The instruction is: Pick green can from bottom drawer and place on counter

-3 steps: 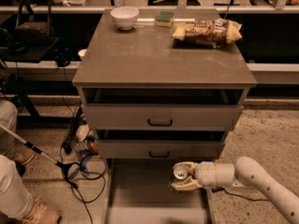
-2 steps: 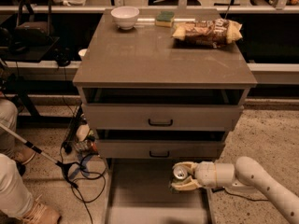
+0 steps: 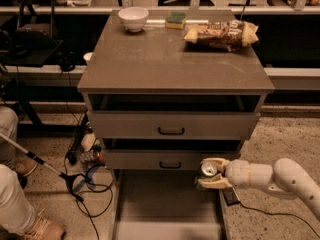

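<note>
Gripper: gripper (image 3: 204,176) sits at the right edge of the open bottom drawer (image 3: 165,204), level with the front of the middle drawer (image 3: 170,160); the arm reaches in from the right.
Fingers: two tan fingers (image 3: 216,161) closed around the green can (image 3: 208,168), one above and one below it.
Green can: held, tilted so its silver top faces the camera, off the drawer floor as far as I can tell.
Change: compared with a second ago, can and gripper are a little higher and further right; the can now overlaps the middle drawer's front rather than sitting lower over the tray.
Reading: the grasp looks secure and the lift out of the drawer is under way; pick phase is nearly done.
Remaining: raise past both upper drawers, then set the can down on the counter (image 3: 170,64).
Counter contents: white bowl (image 3: 133,18), green sponge (image 3: 176,20) and snack bag (image 3: 221,33) along the back; front half is the likely landing spot.
Risk: clipping the drawer fronts or counter lip on the way up.
</note>
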### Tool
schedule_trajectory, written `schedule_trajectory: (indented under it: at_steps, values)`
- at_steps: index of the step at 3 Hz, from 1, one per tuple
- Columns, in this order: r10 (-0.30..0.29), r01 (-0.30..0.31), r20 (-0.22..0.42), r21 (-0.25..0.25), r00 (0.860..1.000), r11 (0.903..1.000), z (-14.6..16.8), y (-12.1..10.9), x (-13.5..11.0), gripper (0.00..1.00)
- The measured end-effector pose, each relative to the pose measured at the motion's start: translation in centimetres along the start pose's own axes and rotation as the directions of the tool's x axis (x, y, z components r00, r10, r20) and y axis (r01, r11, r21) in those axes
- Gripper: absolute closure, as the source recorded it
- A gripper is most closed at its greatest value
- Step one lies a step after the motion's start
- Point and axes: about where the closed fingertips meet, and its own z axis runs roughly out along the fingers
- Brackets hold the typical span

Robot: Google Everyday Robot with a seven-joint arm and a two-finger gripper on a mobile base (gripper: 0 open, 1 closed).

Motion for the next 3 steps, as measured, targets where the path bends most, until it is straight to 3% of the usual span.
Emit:
schedule_trajectory:
  at_steps: [2, 3]
  values:
    - [-0.033, 0.039, -0.054, 0.127, 0.998, 0.9911, -7.9, -5.5, -7.0, 1.0]
    - [-0.085, 0.096, -0.074, 0.154, 0.994, 0.9834, -10.6, -6.1, -10.1, 1.0]
